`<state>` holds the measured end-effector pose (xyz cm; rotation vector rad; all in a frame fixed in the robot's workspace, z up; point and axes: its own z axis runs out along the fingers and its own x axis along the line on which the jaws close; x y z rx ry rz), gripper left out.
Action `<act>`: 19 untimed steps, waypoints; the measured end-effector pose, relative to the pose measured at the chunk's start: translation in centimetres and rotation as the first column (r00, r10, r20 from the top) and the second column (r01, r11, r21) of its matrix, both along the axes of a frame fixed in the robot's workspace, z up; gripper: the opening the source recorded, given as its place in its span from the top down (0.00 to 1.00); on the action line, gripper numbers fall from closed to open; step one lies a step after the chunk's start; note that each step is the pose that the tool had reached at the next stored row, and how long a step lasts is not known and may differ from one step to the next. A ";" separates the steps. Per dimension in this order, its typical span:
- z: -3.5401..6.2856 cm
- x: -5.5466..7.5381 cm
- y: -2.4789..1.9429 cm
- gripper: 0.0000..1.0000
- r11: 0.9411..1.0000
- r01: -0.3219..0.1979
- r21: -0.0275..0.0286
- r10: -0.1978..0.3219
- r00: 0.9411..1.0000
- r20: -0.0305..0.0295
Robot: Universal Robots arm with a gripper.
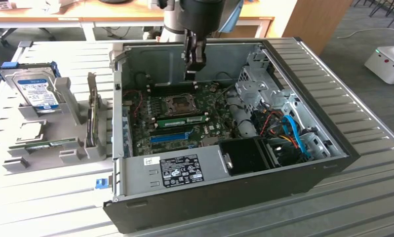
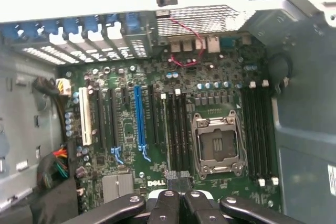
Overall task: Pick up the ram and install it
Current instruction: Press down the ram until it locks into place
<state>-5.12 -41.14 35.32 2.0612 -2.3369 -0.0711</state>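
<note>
Green ram (image 1: 183, 119): standing upright in a slot near the middle of the board (image 1: 214, 129), just beside the socket (image 1: 181, 102).
Gripper (image 1: 191, 74): jaws clenched tight, hanging inside the case (image 1: 216, 197) above the board's far edge.
Other stick (image 1: 49, 144): in the tray (image 1: 25, 163) (outside the case, well apart).

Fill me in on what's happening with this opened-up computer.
A robot arm's gripper hangs inside the open computer case, above the motherboard near the empty CPU socket. Its fingers are shut, with no visible object between them. One green memory stick already sits in a slot beside the socket. On the table at the exterior view's left, a grey holder carries a hard drive and another green stick.
</note>
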 end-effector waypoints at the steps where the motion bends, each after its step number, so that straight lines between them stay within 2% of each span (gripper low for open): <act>1: -0.02 0.0 0.00 0.89 1.000 0.018 0.000 -0.018 1.000 0.000; 5: -0.06 0.0 0.00 0.89 0.996 0.089 0.000 -0.089 0.996 0.000; 10: -0.12 0.0 0.00 0.89 0.984 0.180 0.000 -0.180 0.984 0.000; 15: -0.17 0.0 0.00 0.89 0.963 0.269 0.000 -0.269 0.963 0.000; 19: -0.22 0.0 0.00 0.89 0.941 0.339 0.000 -0.339 0.941 0.000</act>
